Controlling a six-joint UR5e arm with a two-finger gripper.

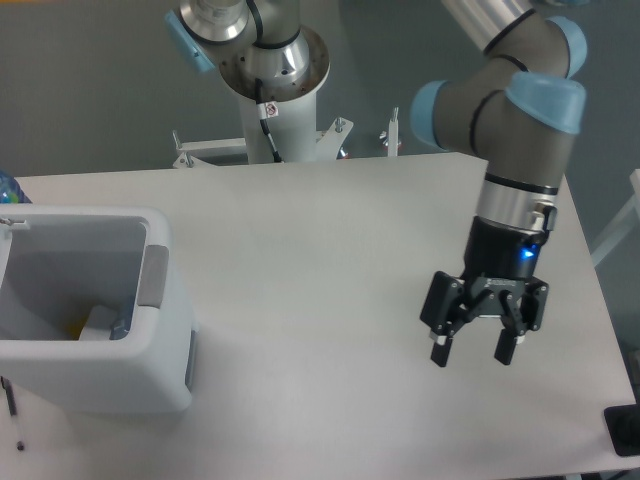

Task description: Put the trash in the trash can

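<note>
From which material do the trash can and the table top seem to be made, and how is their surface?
The trash can looks like moulded white plastic: thick rounded walls, soft corners, a dull sheen, with a grey panel on its side. The table top seems a white matte laminate or coated board: flat and even, with no grain; its core cannot be told.

The hand (pixel 474 351) hangs over bare worktop (pixel 330 260) at the right, fingers spread, nothing beneath it. The stretch leftward to the bin (pixel 95 320) lies open. The bin's mouth faces up, unobstructed. The arm's base (pixel 272 80) stands behind the far edge.
</note>
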